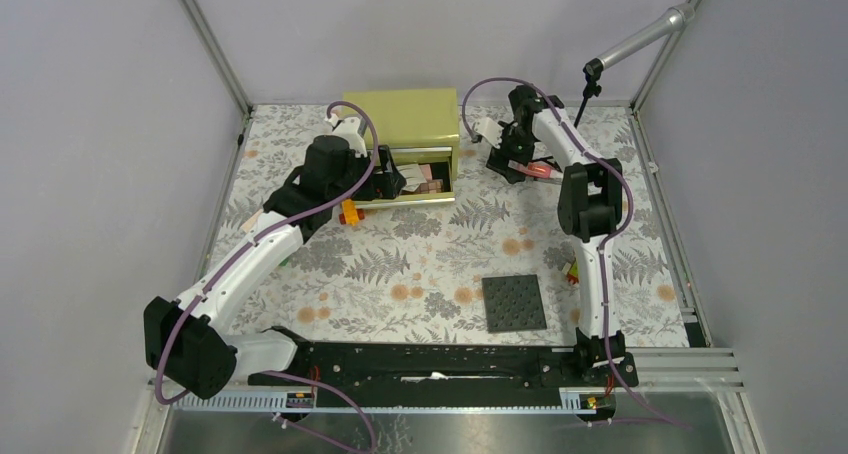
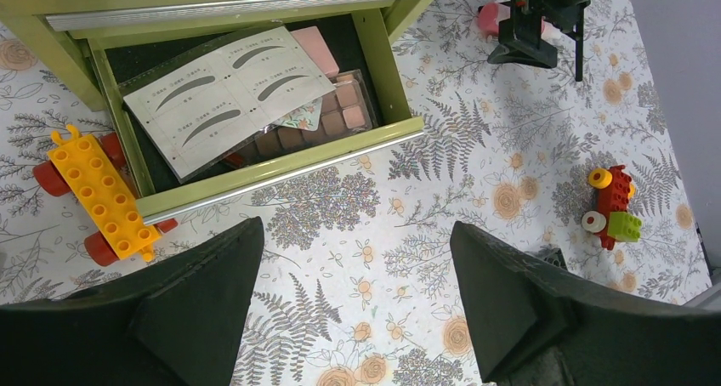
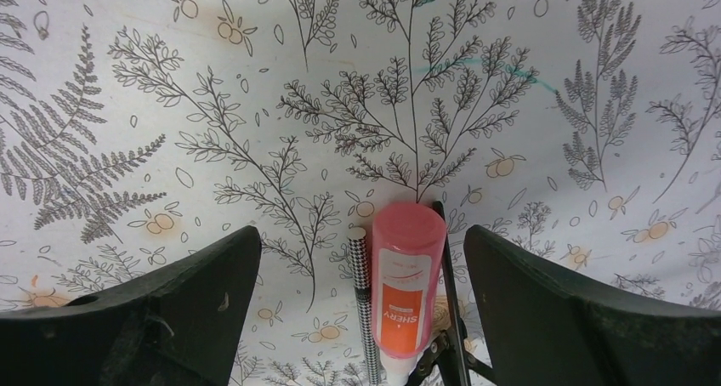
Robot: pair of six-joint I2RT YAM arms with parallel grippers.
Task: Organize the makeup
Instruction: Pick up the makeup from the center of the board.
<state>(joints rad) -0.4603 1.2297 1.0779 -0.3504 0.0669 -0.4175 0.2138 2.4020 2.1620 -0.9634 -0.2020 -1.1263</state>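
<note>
Two stand wide: the right end effector [image 3: 361,241] is poised over a pink-red tube [image 3: 408,275] and checked pencil [image 3: 361,301], seemingly for pickup; the left end effector [image 2: 355,233] is held near the open drawer [image 2: 281,169].

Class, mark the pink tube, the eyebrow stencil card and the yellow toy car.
Pink tube [image 3: 411,250], right wrist view, its pink upper body.
Stencil card [image 2: 228,95], left wrist view, the card's middle.
Toy car [image 2: 102,190], left wrist view, its studded yellow top.

- In the drawer [image 2: 281,170], a card [image 2: 225,84] lies on a palette [image 2: 342,110].
- A block car [image 2: 98,195] sits just left of it.
- Well to its right, tube [image 3: 408,288] and pencil [image 3: 364,309] lie side by side.
- A studded plate [image 1: 514,303] lies nearer the front.
</note>
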